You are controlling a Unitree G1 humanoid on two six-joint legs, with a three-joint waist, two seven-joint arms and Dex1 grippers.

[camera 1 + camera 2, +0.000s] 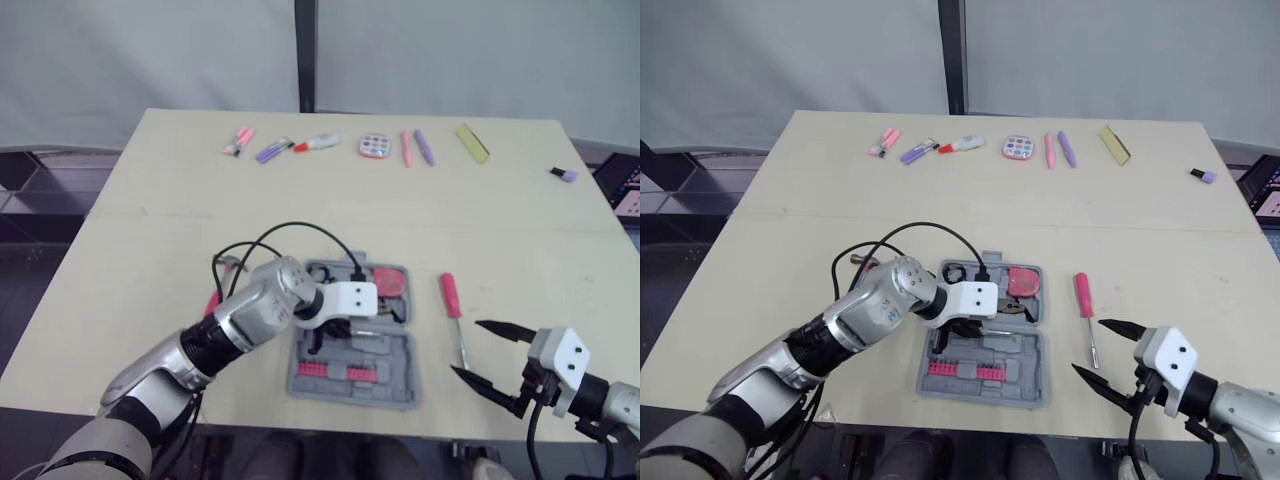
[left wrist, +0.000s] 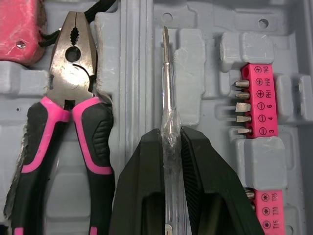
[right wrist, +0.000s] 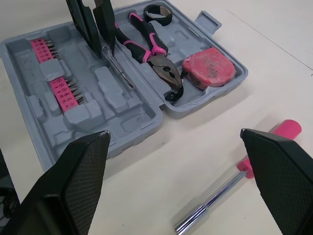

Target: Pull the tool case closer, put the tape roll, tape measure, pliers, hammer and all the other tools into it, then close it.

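Note:
The grey tool case [image 1: 400, 392] lies open near the table's front edge. In it are pink-handled pliers [image 2: 73, 112], a red tape measure [image 3: 208, 68], a black tape roll [image 3: 159, 14] and pink bit holders [image 2: 257, 100]. My left gripper [image 2: 170, 134] hangs over the case, shut on a slim clear-handled screwdriver [image 2: 167, 88] whose tip points along a moulded slot beside the pliers. A pink-handled screwdriver [image 1: 452, 300] lies on the table just right of the case. Nearer the front edge, my right gripper [image 1: 467, 347] stands open and empty beside it.
Several small pens, markers and a yellow strip [image 1: 472, 142] line the table's far edge, with a small purple item [image 1: 565, 174] at the far right. A pink thing [image 1: 212, 300] lies left of the case, partly hidden under my left arm.

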